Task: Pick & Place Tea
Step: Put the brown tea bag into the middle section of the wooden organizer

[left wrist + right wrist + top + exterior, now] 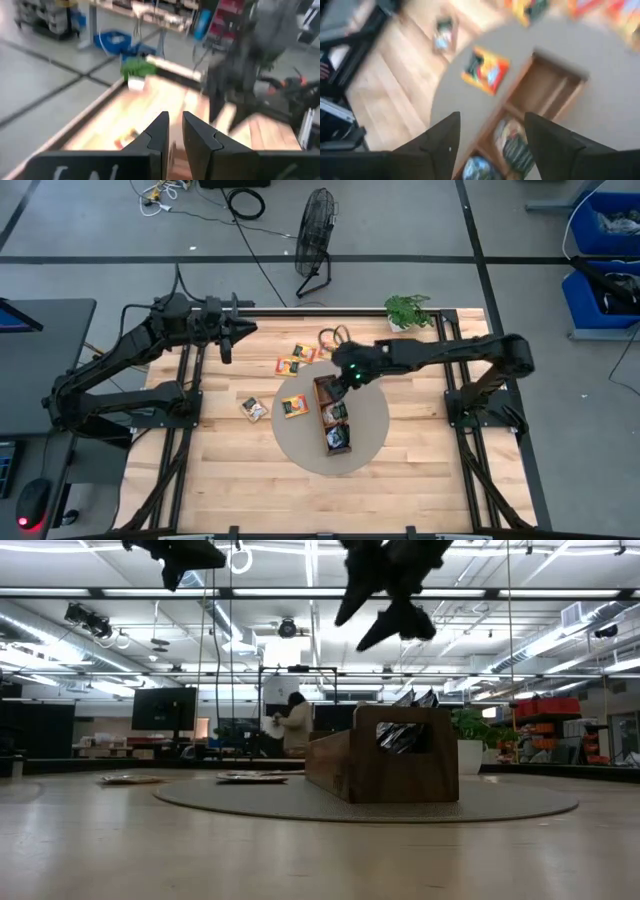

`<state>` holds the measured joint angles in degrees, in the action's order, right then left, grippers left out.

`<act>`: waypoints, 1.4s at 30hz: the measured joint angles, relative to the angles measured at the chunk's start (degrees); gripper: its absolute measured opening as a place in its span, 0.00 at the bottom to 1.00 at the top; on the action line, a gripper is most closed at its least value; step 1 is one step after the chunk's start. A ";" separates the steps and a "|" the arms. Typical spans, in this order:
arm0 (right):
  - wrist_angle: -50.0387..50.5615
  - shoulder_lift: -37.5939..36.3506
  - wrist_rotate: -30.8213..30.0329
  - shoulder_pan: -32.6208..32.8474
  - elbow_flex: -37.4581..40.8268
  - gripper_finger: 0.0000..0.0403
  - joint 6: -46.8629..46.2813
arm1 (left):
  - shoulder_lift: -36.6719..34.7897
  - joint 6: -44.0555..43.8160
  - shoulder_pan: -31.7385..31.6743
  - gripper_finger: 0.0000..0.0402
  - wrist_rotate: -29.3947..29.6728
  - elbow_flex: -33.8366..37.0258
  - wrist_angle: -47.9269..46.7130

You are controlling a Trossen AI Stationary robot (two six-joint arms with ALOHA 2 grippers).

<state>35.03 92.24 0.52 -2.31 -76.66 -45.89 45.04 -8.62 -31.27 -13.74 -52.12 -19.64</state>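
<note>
The long wooden tray [332,416] lies on the round grey mat [365,442], with sachets in its middle and near compartments [512,145] and its far compartment [547,87] bare. One orange tea sachet [289,407] lies flat on the mat [485,70] beside the tray. A pale sachet [253,409] lies on the wood to the mat's left, and more orange ones [291,363] lie farther back. My right gripper [346,376] hangs open and empty above the tray's far end [492,135], high over it in the low view [390,600]. My left gripper [240,332] is raised near the far-left corner, shut [175,131].
A small potted plant [408,310] stands at the table's far edge, right of centre. The arms' frame bases sit at the left and right edges. In the low view, a person [295,725] stands far off in the room beyond the table. The near half of the wooden top shows bare planks [300,490].
</note>
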 joint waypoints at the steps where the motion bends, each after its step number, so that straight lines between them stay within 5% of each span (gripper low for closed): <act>1: 0.64 -1.21 -1.95 0.00 0.00 0.56 0.51 | 0.00 -0.26 0.00 0.14 -0.16 0.00 -1.64; 8: 5.01 -6.22 -9.90 -0.72 0.00 0.54 4.51 | 0.37 -4.56 0.00 0.17 -1.08 0.04 -11.80; 16: 11.27 -8.03 -10.17 -1.60 0.00 0.51 14.28 | 2.18 -8.86 -0.01 0.41 -1.46 0.24 -28.79; 27: -1.09 -13.19 -8.29 -1.92 0.01 0.50 25.28 | 3.34 -22.76 1.09 0.51 -5.69 15.80 -18.35; 42: 0.57 -14.28 -8.68 -2.67 0.01 0.51 25.64 | 3.82 -34.05 6.04 0.50 -4.74 29.15 -17.42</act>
<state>35.59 77.95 -8.16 -4.97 -76.65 -20.25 48.86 -42.67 -25.23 -18.48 -22.97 -37.06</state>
